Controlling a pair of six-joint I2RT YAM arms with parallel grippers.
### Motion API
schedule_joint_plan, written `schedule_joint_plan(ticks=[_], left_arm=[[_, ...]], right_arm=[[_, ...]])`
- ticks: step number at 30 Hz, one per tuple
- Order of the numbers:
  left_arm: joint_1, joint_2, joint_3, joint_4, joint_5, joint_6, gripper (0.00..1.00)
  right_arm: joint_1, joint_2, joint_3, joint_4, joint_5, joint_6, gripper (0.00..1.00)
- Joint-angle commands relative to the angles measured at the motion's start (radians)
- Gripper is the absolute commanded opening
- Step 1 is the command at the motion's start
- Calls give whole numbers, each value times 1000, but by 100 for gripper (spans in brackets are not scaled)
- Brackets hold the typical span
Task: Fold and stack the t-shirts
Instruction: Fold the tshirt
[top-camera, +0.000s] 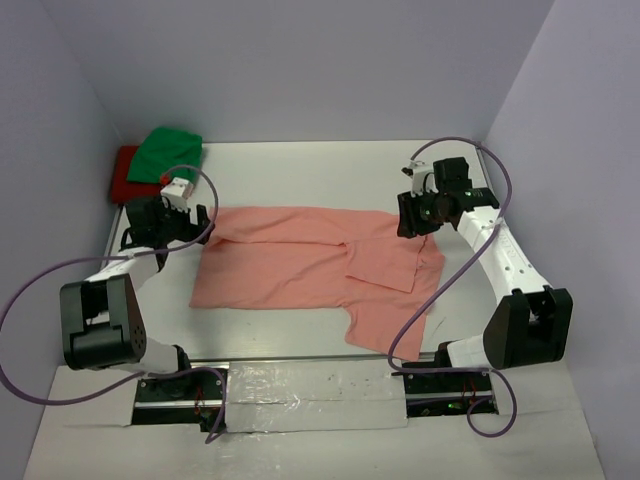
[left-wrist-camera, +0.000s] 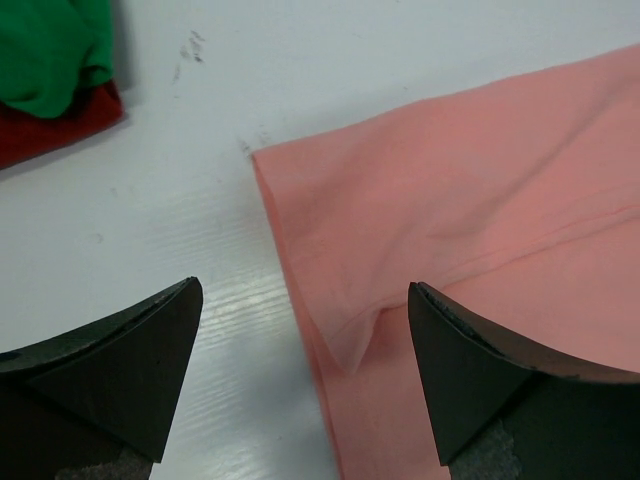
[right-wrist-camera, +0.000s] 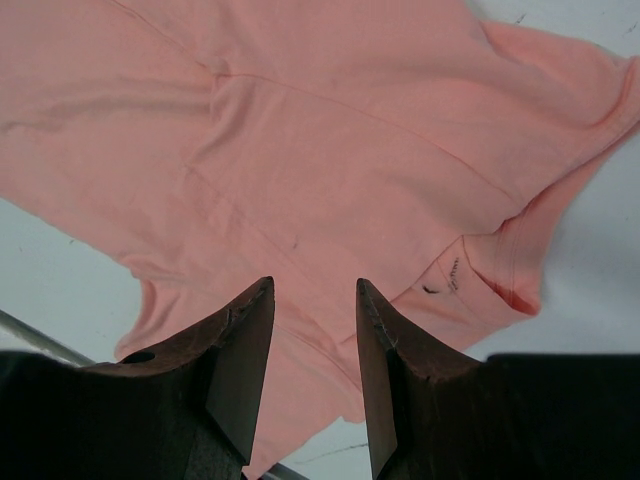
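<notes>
The salmon-pink t-shirt (top-camera: 310, 262) lies partly folded across the middle of the table, one sleeve sticking out toward the front (top-camera: 385, 320). My left gripper (top-camera: 178, 222) is open and empty above the shirt's left edge (left-wrist-camera: 330, 300), jaws wide apart. My right gripper (top-camera: 412, 222) is open and empty over the shirt's collar end (right-wrist-camera: 330, 180); the neck label (right-wrist-camera: 450, 275) shows. The green t-shirt (top-camera: 170, 155) lies folded on the red t-shirt (top-camera: 125, 178) in the back left corner; both show in the left wrist view, green (left-wrist-camera: 50, 50) over red (left-wrist-camera: 60, 125).
White table (top-camera: 300, 165) enclosed by pale walls at left, back and right. The arm bases and cables sit at the near edge, with a taped strip (top-camera: 310, 395) between them.
</notes>
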Motion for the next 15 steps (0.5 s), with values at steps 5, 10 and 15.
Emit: schedule_joint_plan(ticks=[5,10,15], left_arm=[[-20,131,159,-154,145,68,93],[-18,197,235,-364,128,108,92],[-18,191,241,-432,116,136,92]], right_arm=[[15,15,21,-14,19,-3,46],[17,19,20,-13,29,-3,46],[20,30,21,-14,45,-2,46]])
